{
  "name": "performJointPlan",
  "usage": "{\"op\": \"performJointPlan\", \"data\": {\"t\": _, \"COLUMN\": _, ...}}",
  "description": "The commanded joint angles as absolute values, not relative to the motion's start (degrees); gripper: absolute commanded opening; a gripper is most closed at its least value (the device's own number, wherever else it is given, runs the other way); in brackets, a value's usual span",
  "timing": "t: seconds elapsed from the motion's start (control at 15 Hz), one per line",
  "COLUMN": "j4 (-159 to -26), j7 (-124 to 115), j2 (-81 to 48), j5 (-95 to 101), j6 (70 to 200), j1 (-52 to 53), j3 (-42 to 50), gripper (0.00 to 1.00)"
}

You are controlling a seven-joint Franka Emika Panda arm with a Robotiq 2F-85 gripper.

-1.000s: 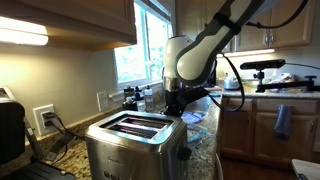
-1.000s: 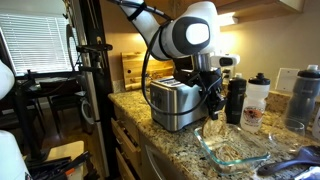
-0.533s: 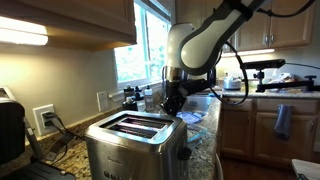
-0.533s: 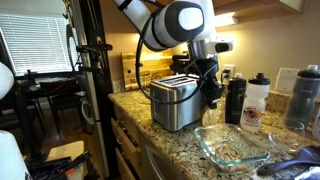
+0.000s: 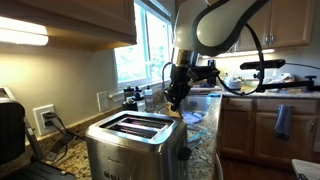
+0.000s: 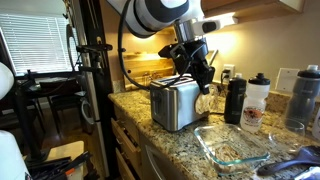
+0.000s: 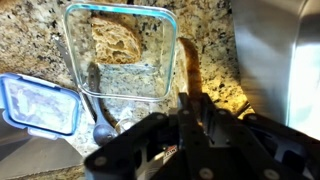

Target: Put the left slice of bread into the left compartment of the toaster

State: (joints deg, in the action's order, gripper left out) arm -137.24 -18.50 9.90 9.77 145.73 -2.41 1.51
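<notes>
So the gripper (image 7: 187, 108) is clamped on the bread slice (image 7: 186, 62). In the wrist view you see the slice edge-on, a thin brown strip sticking straight out past the fingertips, pinched by one end with most of it hanging free.

Past the slice, down below the tool, is the glass container (image 7: 171, 55) with a second slice (image 7: 115, 42) lying flat in it, and a blue lid (image 7: 35, 104) further off on the granite counter (image 7: 30, 40). The toaster (image 7: 285, 60) is off to one side of the jaws, not under them. In both exterior views the gripper (image 5: 178, 93) (image 6: 203, 82) hangs up off the counter, next to the toaster's (image 5: 135, 140) (image 6: 175, 103) end at roughly its top height. The slots aren't under the bread yet.

My take on handling: bread is super light, soft and crumbly, so weight is no issue but squeezing is. Clamp too hard and it dents or tears, too loose and it swivels in the pads. Holding it by the crusty edge looks like the right call, since that's the stiffest bit and it leaves the slice dangling vertical to drop into the slot. It'll flex if it clips the slot rim, so lining it up matters.
</notes>
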Motion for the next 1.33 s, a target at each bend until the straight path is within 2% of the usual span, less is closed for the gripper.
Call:
{"op": "performJointPlan", "data": {"t": 0.0, "j4": -142.1, "j7": -18.4, "j2": 17.6, "j5": 10.4, "j6": 143.9, "j1": -3.3, "j3": -0.1, "gripper": 0.08}}
{"op": "performJointPlan", "data": {"t": 0.8, "j4": -145.0, "j7": -15.2, "j2": 30.7, "j5": 8.0, "j6": 139.8, "j1": -2.2, "j3": -3.2, "gripper": 0.08}}
{"op": "performJointPlan", "data": {"t": 1.27, "j4": -143.8, "j7": -10.3, "j2": 32.6, "j5": 3.3, "j6": 138.3, "j1": -0.1, "j3": -2.4, "gripper": 0.08}}
